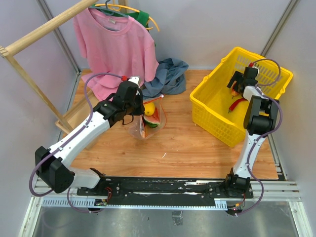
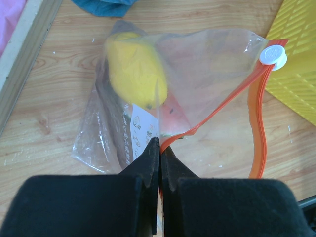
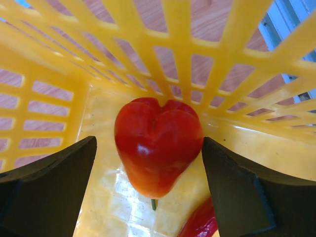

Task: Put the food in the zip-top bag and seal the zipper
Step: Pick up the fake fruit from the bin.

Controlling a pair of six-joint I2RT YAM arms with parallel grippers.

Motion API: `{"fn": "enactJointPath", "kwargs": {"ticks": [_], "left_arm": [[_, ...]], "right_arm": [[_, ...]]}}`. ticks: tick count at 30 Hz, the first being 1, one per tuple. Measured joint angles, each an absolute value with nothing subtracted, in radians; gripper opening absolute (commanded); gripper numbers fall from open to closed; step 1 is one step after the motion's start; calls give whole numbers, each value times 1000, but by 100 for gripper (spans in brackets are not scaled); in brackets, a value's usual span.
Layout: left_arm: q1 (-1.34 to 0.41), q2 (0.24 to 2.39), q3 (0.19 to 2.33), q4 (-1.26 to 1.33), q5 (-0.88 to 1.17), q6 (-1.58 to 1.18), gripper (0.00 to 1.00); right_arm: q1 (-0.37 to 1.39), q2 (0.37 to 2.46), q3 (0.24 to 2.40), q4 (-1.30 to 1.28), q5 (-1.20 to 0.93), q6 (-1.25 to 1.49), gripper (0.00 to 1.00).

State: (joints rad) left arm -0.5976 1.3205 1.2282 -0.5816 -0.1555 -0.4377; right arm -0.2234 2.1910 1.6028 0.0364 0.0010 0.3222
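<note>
The clear zip-top bag [image 1: 147, 122] lies on the wooden table, mouth open. My left gripper [image 1: 134, 111] is shut on the near end of its orange-red zipper strip [image 2: 222, 104], fingertips pinched together [image 2: 159, 143]. The white slider [image 2: 273, 56] sits at the strip's far end. Inside the bag are the yellow fruit [image 2: 136, 69], the watermelon slice [image 2: 173, 118] and a dark elongated piece [image 2: 104, 101]. My right gripper [image 3: 148, 163] is open down inside the yellow basket [image 1: 207, 98], its fingers on either side of the red pepper [image 3: 158, 143] without touching it. The thin red chili [image 3: 200, 222] lies beside it.
A pink shirt [image 1: 116, 44] hangs on a wooden rack [image 1: 34, 42] at the back left. A blue-grey cloth [image 1: 168, 76] lies behind the bag. The basket wall [image 3: 148, 44] stands close beyond the pepper. The basket's corner [image 2: 296, 74] shows right of the bag.
</note>
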Motion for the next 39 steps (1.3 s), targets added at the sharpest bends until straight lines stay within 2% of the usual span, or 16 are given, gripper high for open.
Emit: {"fn": "enactJointPath", "kwargs": {"ticks": [4,10,14,20,31,39], "left_arm": [[-598,1324,1228,-581,-155,-438,0],[-598,1327,1228,-582,-156,-438,0],[-598,1327,1228,-582,-156,-438,0],[-598,1323,1225,-582,-162,-438,0],[-598,1306,1217,-583,-158,-437,0],[-598,1301,1217,-584,-126,-438,0]], "right_arm": [[-223,2228,1646,37,0,323,74],[-223,2241,1652,39,-10,313,49],[-223,2234,1632,62,-27,302,39],[-225,2139,1506,87,-52,289,33],[-225,1843,1346,93,-85,288,29],[-213,1630,1310,33,-88,289,28]]}}
